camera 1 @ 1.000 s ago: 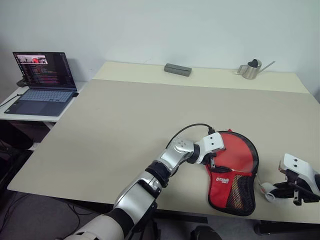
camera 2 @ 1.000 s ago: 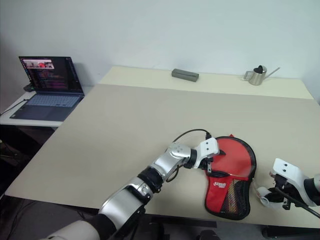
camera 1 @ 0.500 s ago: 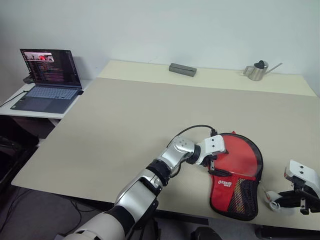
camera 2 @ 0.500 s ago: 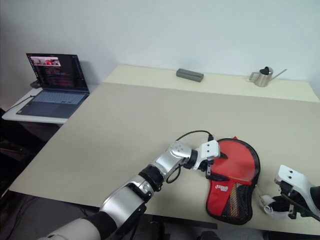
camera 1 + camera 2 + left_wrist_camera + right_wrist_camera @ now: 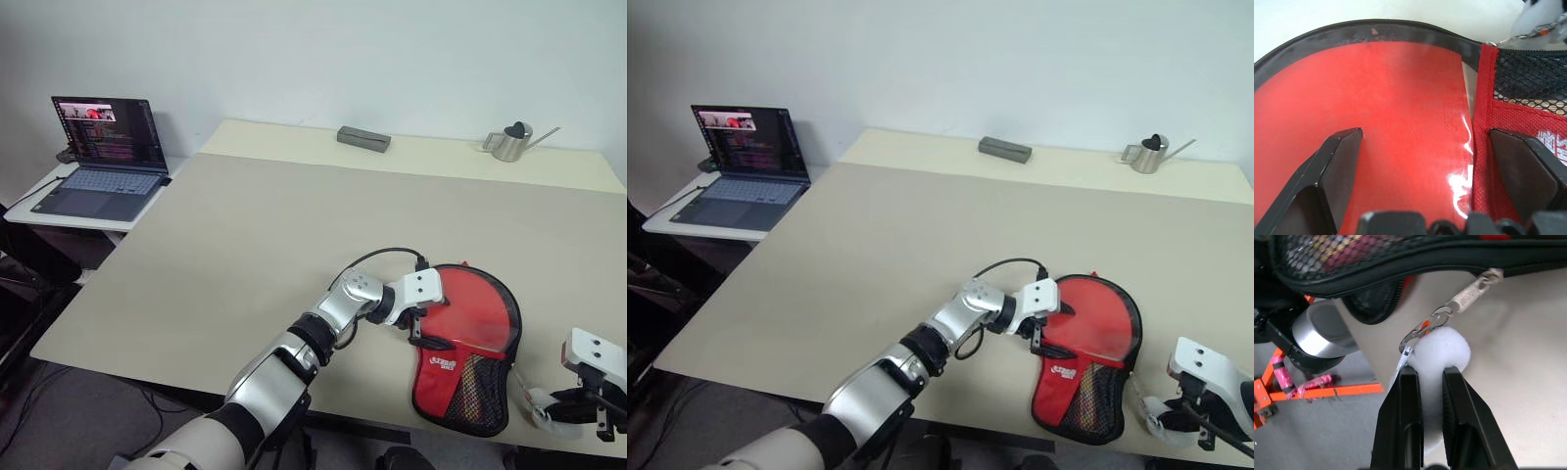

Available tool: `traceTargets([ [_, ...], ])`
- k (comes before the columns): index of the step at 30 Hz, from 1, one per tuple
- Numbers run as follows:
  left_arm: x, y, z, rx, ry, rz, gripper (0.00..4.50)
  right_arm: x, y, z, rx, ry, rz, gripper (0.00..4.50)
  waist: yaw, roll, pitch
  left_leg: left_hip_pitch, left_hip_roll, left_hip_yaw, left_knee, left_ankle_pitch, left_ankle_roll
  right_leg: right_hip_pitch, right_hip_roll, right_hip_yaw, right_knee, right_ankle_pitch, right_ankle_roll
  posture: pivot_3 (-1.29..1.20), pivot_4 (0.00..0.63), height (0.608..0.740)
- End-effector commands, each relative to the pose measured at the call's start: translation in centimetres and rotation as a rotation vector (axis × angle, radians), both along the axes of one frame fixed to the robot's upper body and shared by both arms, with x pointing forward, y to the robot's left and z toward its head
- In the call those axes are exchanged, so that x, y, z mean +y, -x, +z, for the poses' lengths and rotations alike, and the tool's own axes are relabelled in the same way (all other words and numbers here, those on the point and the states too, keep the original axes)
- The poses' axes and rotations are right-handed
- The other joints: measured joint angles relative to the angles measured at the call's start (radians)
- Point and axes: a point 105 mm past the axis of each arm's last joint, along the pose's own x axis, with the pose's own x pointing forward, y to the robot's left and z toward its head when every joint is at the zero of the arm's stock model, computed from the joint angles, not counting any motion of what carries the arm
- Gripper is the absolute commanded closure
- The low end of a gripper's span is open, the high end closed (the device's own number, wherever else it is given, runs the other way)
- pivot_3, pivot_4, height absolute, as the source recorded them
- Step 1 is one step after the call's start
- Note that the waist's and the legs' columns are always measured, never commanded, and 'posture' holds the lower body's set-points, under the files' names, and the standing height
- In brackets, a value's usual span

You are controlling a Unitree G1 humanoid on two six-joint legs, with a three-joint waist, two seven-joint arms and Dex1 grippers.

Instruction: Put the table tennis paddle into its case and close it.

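Note:
The red case (image 5: 462, 370) with its black mesh pocket (image 5: 480, 387) lies flat near the table's front right. The table tennis paddle's glossy red blade (image 5: 1376, 98) sits in the case's round part, ringed by black edging; its handle is hidden under the fabric and mesh. My left gripper (image 5: 1425, 134) is open, one finger on the blade and the other on the red fabric by the logo. My right gripper (image 5: 1431, 374) hangs at the table's front edge, right of the case, shut on a white fluffy puff (image 5: 1442, 350). A clip joins the puff to the metal zip pull (image 5: 1469, 293).
An open laptop (image 5: 98, 157) stands on a low side table at the left. A grey box (image 5: 363, 138) and a small metal watering can (image 5: 514, 140) sit along the far edge. An orange frame (image 5: 1283, 387) shows under the table.
The camera has swung slightly, shifting the whole scene. My right gripper has drawn back toward the table's front edge with the white puff. The left gripper has stayed on the case.

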Motion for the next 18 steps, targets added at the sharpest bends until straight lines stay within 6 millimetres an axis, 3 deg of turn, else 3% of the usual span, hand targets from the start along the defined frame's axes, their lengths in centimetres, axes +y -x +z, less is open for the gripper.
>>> traceTargets([
  [1,-0.7,2.0,-3.5,0.058,-0.13,-0.028,0.0,1.6,2.6,-0.8,0.134,-0.06,0.075,4.37,0.001,0.0,0.0,0.0,0.0,-0.002,0.0,0.0,0.0,0.001,0.0,-0.002,0.0,-0.001,0.0,0.0,0.15,0.74],
  [11,-0.8,2.0,-3.5,0.056,-0.135,-0.032,0.0,2.8,4.1,-1.5,0.177,-0.09,0.095,4.38,0.004,0.0,-0.003,0.0,-0.001,-0.011,0.0,0.0,0.0,0.006,0.0,-0.01,0.0,-0.003,-0.003,0.0,0.15,0.74],
  [18,-0.7,1.5,-2.7,0.07,-0.097,-0.011,0.0,2.6,2.1,-1.9,0.094,-0.076,0.058,4.38,0.001,0.0,-0.003,0.004,-0.001,-0.012,0.0,0.0,0.0,0.01,0.0,-0.011,0.0,-0.004,-0.003,0.0,0.15,0.74],
])
